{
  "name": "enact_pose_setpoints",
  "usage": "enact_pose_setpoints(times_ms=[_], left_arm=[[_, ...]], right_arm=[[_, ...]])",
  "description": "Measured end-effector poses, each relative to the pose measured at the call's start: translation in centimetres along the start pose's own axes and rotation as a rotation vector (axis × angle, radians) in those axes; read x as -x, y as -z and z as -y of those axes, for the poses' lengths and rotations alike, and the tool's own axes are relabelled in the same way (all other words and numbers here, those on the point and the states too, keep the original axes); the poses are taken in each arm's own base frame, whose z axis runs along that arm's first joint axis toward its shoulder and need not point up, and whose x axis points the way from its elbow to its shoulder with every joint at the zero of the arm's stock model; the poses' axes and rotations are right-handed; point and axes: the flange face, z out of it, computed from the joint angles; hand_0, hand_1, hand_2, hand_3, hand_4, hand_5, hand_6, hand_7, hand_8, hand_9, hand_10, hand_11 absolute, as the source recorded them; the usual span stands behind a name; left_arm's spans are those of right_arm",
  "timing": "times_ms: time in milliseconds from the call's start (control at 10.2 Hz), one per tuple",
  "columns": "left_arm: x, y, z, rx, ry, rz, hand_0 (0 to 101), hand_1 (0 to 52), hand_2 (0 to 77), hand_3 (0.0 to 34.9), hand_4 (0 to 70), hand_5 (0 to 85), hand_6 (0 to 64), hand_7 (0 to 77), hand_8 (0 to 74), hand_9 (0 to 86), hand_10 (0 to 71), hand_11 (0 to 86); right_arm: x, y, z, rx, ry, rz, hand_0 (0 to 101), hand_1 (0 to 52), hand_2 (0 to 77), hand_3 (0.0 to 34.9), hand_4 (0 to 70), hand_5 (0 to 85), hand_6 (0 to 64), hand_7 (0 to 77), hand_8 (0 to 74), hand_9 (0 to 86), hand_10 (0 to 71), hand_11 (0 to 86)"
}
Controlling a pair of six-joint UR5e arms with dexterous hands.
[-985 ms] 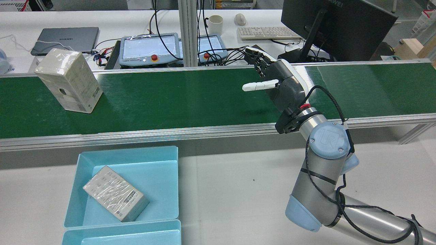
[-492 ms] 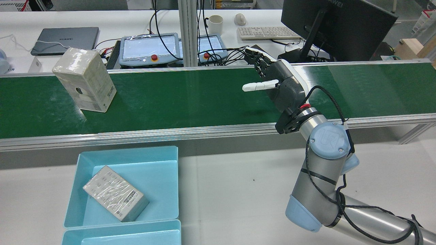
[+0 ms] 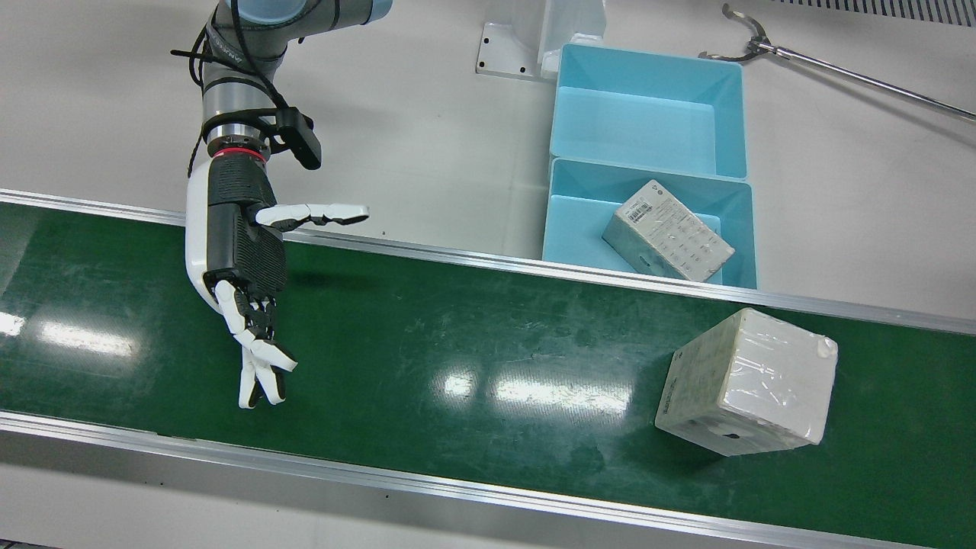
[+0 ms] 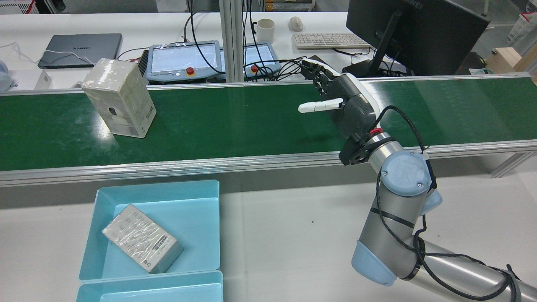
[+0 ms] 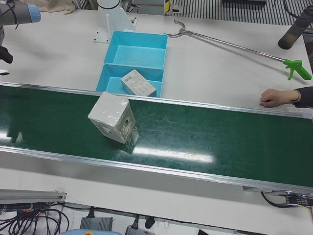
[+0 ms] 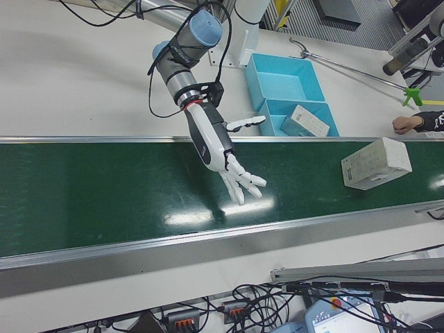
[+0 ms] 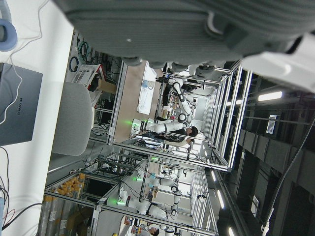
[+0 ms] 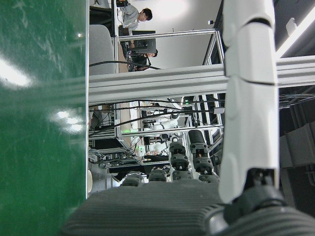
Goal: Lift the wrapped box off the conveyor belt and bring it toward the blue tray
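The wrapped box point(image 4: 118, 97), pale and shiny with film, stands on the green conveyor belt point(image 4: 251, 121) at its left part in the rear view. The front view has this box point(image 3: 743, 381) at the lower right. My right hand point(image 4: 350, 105) hovers over the belt well to the right of the box, open, fingers spread, holding nothing; the same right hand point(image 3: 240, 259) shows in the front view. The blue tray point(image 4: 193, 226) sits on the white table in front of the belt, with a second wrapped box point(image 4: 142, 238) lying in it. Only the grey palm of my left hand point(image 7: 172, 24) shows.
A second blue tray point(image 3: 648, 114) adjoins the first. Beyond the belt are teach pendants point(image 4: 184, 61), a laptop point(image 4: 82, 48), a keyboard and a monitor point(image 4: 415, 29). A long grabber tool point(image 5: 234, 46) lies on the table. A person's hand point(image 5: 276, 97) rests at the belt's edge.
The wrapped box has ridden along the belt to the right in the rear view, closer to my right hand. The right hand and arm have not moved.
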Motion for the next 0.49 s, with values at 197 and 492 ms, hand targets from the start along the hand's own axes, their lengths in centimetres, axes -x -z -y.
enact_pose_setpoints(times_ms=[197,492], left_arm=[[0.0,0.0,0.0,0.000,0.000,0.000,0,0.0,1.1,0.0,0.0,1.1,0.5,0.5,0.5,0.5,0.5,0.5],[0.0,0.0,0.0,0.000,0.000,0.000,0,0.0,1.1,0.0,0.0,1.1,0.5,0.5,0.5,0.5,0.5,0.5]], right_arm=[[0.3,-0.4,0.7,-0.011,0.007,-0.009,50,18.5,12.0,0.0,10.4,20.7,4.9,3.8,0.0,1.6,0.0,1.6],[1.8,-1.0,1.1,-0.016,0.014,0.007,50,17.5,8.7,0.0,9.8,20.2,2.7,2.7,0.0,1.6,0.0,1.6]])
